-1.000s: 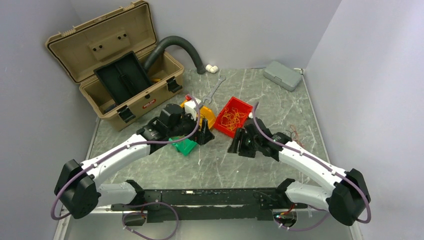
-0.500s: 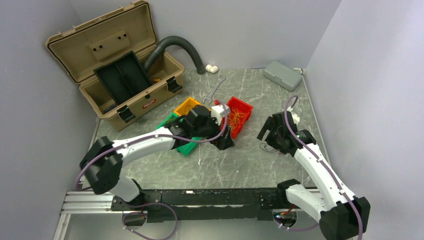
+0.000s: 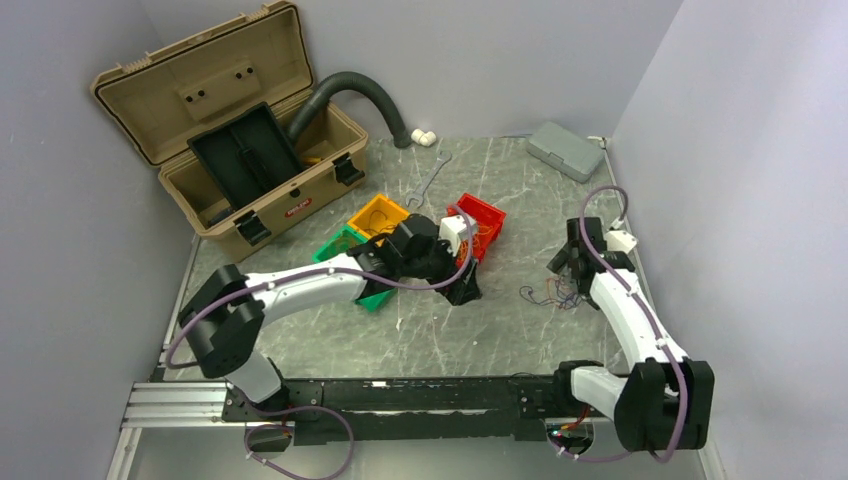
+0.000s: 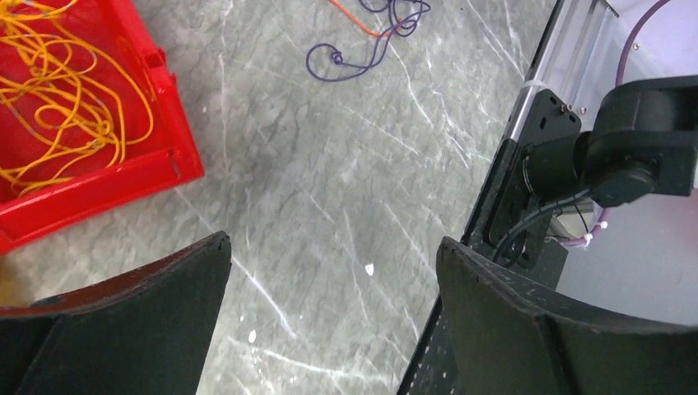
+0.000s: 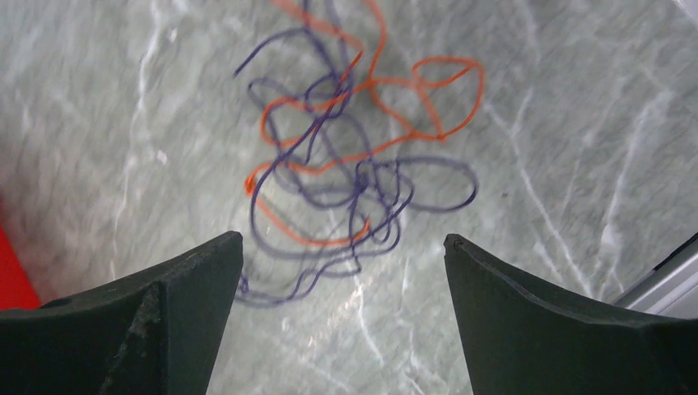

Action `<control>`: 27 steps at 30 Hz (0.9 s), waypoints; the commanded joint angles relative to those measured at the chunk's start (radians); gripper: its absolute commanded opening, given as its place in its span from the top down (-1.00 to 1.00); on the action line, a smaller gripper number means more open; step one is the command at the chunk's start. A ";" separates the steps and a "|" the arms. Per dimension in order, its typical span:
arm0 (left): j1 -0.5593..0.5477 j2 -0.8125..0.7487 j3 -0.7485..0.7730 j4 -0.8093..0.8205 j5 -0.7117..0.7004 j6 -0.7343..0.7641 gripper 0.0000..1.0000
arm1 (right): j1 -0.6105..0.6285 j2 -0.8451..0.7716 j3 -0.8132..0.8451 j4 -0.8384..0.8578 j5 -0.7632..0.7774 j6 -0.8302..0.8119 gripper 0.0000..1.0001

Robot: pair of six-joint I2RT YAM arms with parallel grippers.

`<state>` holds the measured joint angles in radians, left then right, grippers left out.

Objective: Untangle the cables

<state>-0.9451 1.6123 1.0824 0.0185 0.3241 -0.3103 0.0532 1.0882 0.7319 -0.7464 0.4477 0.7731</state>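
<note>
A small tangle of thin orange and purple cables (image 5: 354, 169) lies loose on the marble table, just ahead of my right gripper (image 5: 342, 247), which is open and empty above it. The same tangle shows in the top view (image 3: 548, 293) and at the top of the left wrist view (image 4: 374, 37). A bunch of thin yellow-orange cables (image 4: 58, 115) lies in the red bin (image 4: 107, 185). My left gripper (image 4: 329, 251) is open and empty over bare table, just beside the red bin's near corner (image 3: 470, 292).
An orange bin (image 3: 378, 214) and a green bin (image 3: 340, 246) stand left of the red bin. An open tan toolbox (image 3: 230, 130) with a grey ribbed hose (image 3: 365, 90) is at the back left. A wrench (image 3: 430, 180) and a grey case (image 3: 566, 150) lie at the back.
My left arm has swung right past the bins to the red bin's near corner. My right arm has swung right and back, over the loose tangle. The red bin has not shifted.
</note>
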 commanded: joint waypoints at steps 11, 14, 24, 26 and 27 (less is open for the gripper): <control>0.083 -0.266 -0.177 0.065 -0.025 -0.051 -0.93 | -0.183 0.165 -0.037 0.305 -0.092 -0.069 0.58; 0.108 -0.307 -0.194 0.043 -0.032 -0.045 -0.94 | -0.179 0.123 -0.052 0.285 -0.118 -0.098 1.00; 0.184 -0.391 -0.220 -0.017 -0.038 -0.026 -0.95 | 0.179 -0.104 -0.062 0.125 -0.418 0.003 1.00; 0.191 -0.392 -0.230 -0.017 -0.036 -0.030 -0.95 | 0.261 -0.147 -0.090 0.159 -0.544 0.089 1.00; 0.194 -0.395 -0.238 -0.017 -0.035 -0.034 -0.95 | 0.310 -0.169 -0.107 0.193 -0.597 0.135 1.00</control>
<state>-0.7643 1.2358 0.8692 0.0017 0.2893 -0.3424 0.2371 0.9951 0.6701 -0.5800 0.1108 0.7509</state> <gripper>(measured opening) 0.974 0.014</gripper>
